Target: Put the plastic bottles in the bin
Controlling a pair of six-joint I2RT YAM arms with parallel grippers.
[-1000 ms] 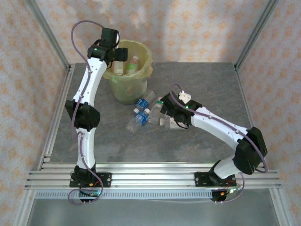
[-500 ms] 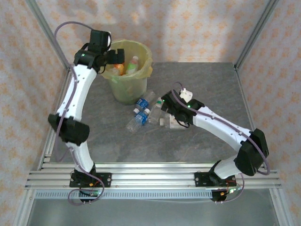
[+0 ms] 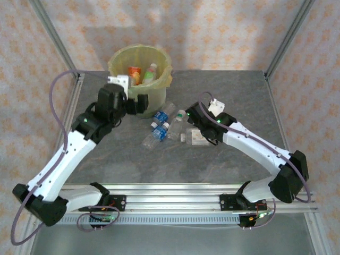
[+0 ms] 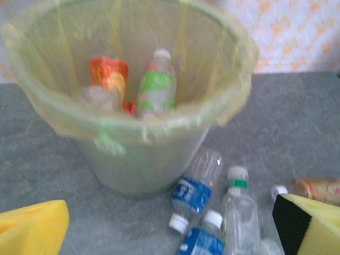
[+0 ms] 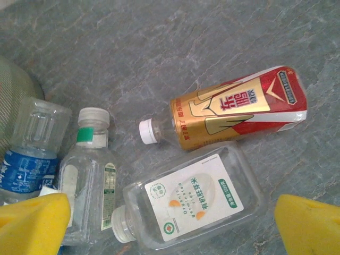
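From above, the bin (image 3: 160, 54) stands at the back, just left of centre. Loose plastic bottles (image 3: 159, 127) lie between the wide-open, empty left gripper (image 3: 139, 104) and right gripper (image 3: 184, 118).

Left wrist view: the bin's wall is ahead.

Right wrist view: the white-labelled bottle (image 5: 194, 199) lies nearest, lengthwise across the jaws.

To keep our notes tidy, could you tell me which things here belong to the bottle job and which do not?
Job: bin; orange-label bottle and green-label bottle inside it; blue-label bottles, green-band bottle, red-gold bottle, white-label bottle on the table.
Not the job: table, aluminium frame.

High overview, close wrists, shared bottles (image 3: 158, 117)
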